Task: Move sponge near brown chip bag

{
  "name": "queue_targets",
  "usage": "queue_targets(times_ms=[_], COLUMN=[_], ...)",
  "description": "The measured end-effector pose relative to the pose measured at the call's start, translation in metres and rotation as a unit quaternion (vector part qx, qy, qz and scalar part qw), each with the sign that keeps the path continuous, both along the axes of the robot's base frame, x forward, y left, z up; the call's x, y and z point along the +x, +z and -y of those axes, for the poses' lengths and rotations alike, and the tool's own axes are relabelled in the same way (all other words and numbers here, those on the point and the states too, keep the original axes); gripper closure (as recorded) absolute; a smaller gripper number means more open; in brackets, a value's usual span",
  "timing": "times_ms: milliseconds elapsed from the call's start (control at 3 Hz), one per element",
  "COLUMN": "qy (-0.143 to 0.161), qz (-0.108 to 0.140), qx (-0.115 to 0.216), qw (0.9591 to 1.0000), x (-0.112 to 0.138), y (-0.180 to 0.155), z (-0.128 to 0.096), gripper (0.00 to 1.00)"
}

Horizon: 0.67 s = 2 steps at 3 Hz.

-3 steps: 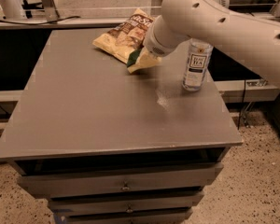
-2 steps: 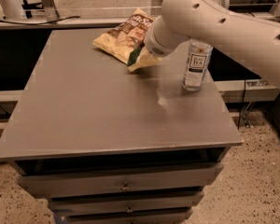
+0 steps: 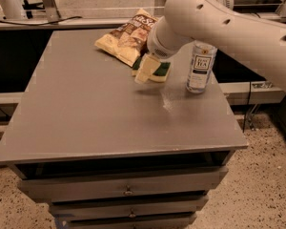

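Camera view from the front: my white arm [image 3: 229, 25] comes in from the upper right and bends down over the back of the grey table [image 3: 86, 113], with my pincer [image 3: 146, 70] low over the small sponge with a dark green top and pale yellow base [image 3: 161, 69]. I honestly can't tell if it's clamped on the sponge or already let go. The sponge lies right beside the near edge of the crinkly brown chip bag with tan edges [image 3: 126, 37], maybe touching it. The clear plastic bottle with a white label [image 3: 200, 68] stands upright just to the right; its contents I can't make out. The drawers [image 3: 127, 191] below are closed. Compared to a second ago, more of the green top shows beside my pincer; the bag and bottle haven't budged.
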State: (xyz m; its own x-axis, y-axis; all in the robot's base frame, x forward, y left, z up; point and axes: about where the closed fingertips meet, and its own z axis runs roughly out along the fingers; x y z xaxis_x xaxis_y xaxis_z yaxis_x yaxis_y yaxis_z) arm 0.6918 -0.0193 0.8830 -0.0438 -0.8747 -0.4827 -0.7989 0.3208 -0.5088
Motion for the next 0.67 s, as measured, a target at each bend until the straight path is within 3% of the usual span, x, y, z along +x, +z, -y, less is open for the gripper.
queue_targets(times_ms=[333, 667], qy=[0.001, 0.008], qz=[0.002, 0.000], qx=[0.028, 0.084], qw=[0.9996, 0.9965], x=[-0.012, -0.038], y=[0.008, 0.016], z=[-0.008, -0.026], gripper=[0.00, 0.00])
